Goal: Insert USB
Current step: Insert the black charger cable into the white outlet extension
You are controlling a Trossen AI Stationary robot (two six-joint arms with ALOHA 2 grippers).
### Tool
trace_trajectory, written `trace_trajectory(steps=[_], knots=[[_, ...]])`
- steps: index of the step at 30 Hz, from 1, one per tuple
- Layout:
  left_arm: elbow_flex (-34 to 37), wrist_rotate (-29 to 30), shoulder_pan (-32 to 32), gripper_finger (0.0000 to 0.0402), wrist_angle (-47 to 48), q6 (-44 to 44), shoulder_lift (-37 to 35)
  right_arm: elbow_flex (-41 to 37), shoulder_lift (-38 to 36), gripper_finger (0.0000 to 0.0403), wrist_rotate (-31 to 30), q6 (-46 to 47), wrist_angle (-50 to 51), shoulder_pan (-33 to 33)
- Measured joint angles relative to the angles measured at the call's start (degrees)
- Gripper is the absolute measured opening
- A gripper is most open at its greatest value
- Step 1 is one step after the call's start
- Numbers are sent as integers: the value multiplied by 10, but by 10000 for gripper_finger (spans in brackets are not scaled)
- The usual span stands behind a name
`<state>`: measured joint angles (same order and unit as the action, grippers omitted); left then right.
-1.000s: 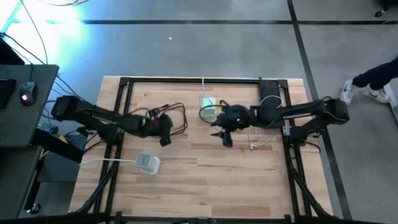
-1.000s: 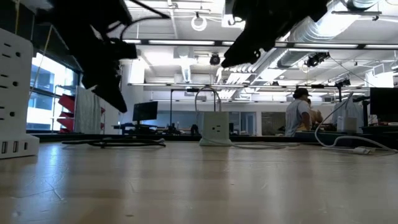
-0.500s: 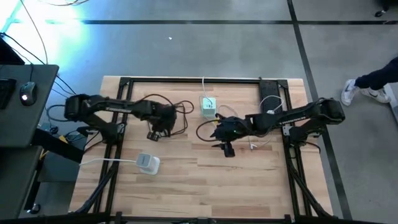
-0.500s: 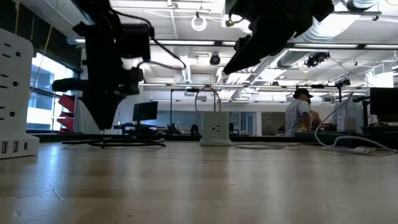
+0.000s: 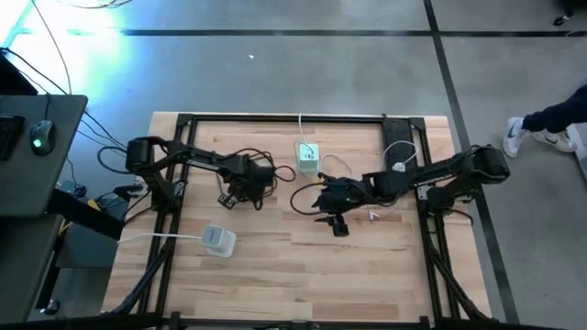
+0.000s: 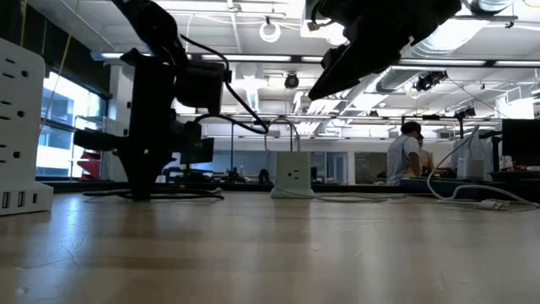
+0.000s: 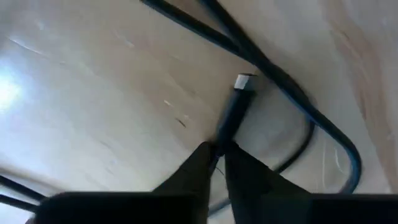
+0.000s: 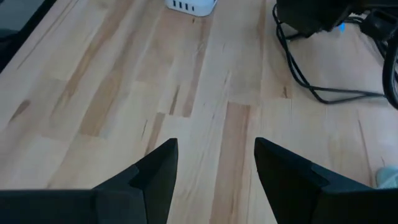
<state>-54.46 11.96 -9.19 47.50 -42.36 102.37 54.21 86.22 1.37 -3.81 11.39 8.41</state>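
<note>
From above: left gripper down over the black cable coil on the table, left of the white charger block at mid-rear; left arm folded, reaching in from its post with wrist dropped steeply. Right gripper poised over bare wood right of centre, right arm stretched low across from its side. Second white charger near the front left, well apart from both. From table height: left gripper vertical, tip at the tabletop beside the cable; right arm only a dark mass overhead; charger block upright at the far edge, a person in the room behind. Through the left wrist camera: fingers pressed together on the dark body of the USB plug, pinching it well back from the metal tip, which points away, flat on the wood; hard to say how squarely the plug sits in the pinch. Through the right wrist camera: fingers spread wide, nothing between them, table below. Risks, as judgement: with so rearward and narrow a pinch, likely to pivot or slip on lifting; trailing loops apt to drag and twist the plug off line; a tilted tip could jam against the port or shove the light charger away.
</note>
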Motion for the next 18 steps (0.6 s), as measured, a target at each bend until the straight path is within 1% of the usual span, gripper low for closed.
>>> trace_trajectory(steps=[3, 5, 8, 10, 13, 15, 18], knots=[[-22, 6, 2, 3, 2, 32, -11, -33, 0, 194, -19, 24, -52, 19], [-39, 6, 3, 2, -33, 50, -27, -68, 0, 194, -29, 39, -116, 32], [-54, 8, 5, 1, -68, 89, -78, -122, 0, 194, -54, 58, -233, 47], [-53, 6, 8, 0, -101, 118, -113, -145, 0, 194, -92, 73, -291, 54], [-54, 7, 17, 1, -153, 188, -177, -157, 0, 194, -139, 79, -340, 62], [-55, 10, 25, 1, -189, 230, -213, -156, 0, 194, -169, 59, -362, 69], [-34, 27, 47, 1, -247, 291, -255, -150, 7, 194, -201, 15, -452, 76]])
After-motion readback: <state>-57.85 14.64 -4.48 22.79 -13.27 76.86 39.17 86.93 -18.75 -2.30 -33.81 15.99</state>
